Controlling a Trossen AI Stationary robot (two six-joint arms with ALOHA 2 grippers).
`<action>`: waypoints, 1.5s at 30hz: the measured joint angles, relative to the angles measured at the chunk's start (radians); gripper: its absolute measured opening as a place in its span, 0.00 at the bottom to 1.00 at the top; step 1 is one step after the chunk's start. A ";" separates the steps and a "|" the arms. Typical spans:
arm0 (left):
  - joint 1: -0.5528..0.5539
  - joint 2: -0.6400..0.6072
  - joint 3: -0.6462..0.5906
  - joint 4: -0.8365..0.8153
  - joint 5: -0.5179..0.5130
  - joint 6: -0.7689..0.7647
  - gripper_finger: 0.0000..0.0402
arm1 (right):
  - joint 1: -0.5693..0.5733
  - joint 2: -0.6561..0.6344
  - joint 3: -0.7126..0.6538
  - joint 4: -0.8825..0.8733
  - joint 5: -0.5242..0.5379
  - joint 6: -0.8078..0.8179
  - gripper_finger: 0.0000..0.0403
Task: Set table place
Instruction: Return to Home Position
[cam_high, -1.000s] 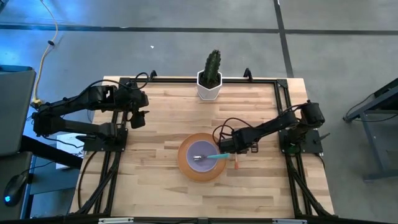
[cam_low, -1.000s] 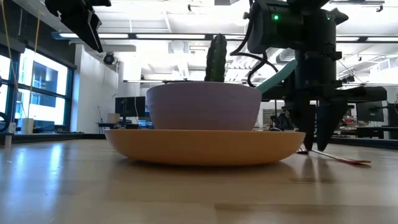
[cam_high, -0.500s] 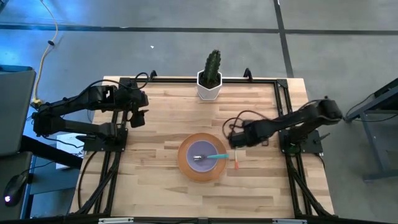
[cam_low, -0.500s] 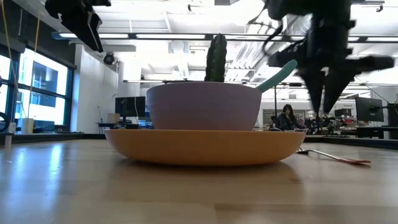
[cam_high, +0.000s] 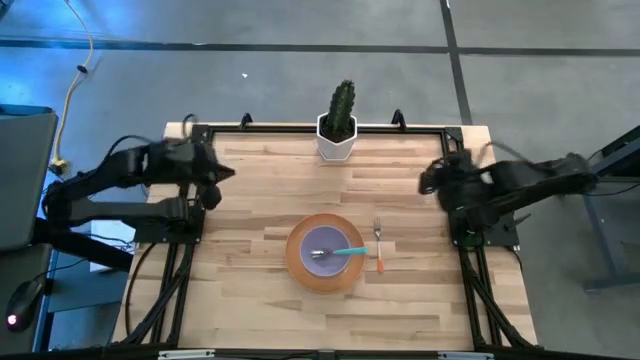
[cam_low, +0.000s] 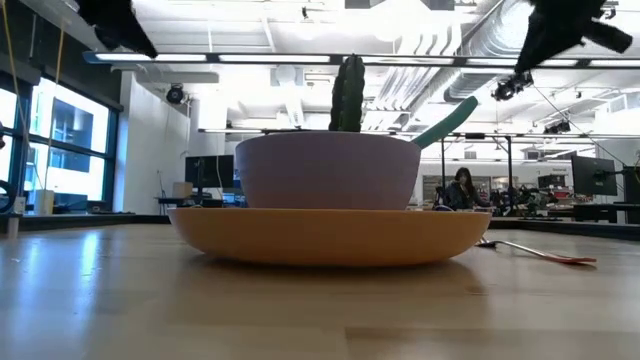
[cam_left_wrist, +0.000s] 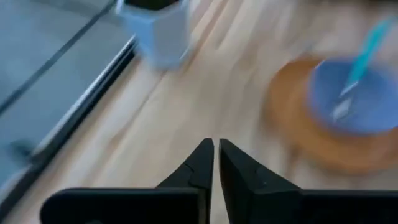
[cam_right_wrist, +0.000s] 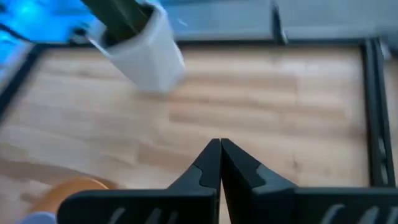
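The round orange plate (cam_high: 325, 275) lies on the table (cam_high: 250, 300) with the lilac bowl (cam_high: 322, 247) standing in it. The teal-handled spoon (cam_high: 350, 250) leans in the bowl, handle over its right rim. The fork (cam_high: 378, 245) lies flat just right of the plate, orange handle toward the near edge. My left gripper (cam_high: 212, 178) hovers shut near the table's left edge, apart from all of it; its wrist view shows the fingertips (cam_left_wrist: 214, 146) together. My right gripper (cam_high: 432, 180) hovers shut near the right edge, with its fingertips (cam_right_wrist: 219, 144) closed.
A white pot with a green cactus (cam_high: 338, 135) stands at the middle of the far edge. The black rail frame (cam_high: 455, 150) runs around the tabletop. Bare planks lie left of the plate and along the near side.
My right gripper has risen from over the fork and drawn back toward the table's right far corner. My left gripper has pulled back a little toward the left edge. Fork, plate, bowl and spoon have stayed where they were.
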 joint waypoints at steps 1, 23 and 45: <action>0.000 -0.049 -0.047 0.060 0.032 -0.024 0.02 | 0.000 -0.041 0.000 0.017 0.019 -0.061 0.00; 0.000 -0.646 -0.674 0.708 0.276 -0.273 0.00 | -0.001 -0.421 -0.236 0.903 -0.193 -1.198 0.00; 0.000 -0.646 -0.674 0.632 0.356 -0.211 0.00 | -0.056 -0.902 -0.906 1.336 -0.464 -1.334 0.00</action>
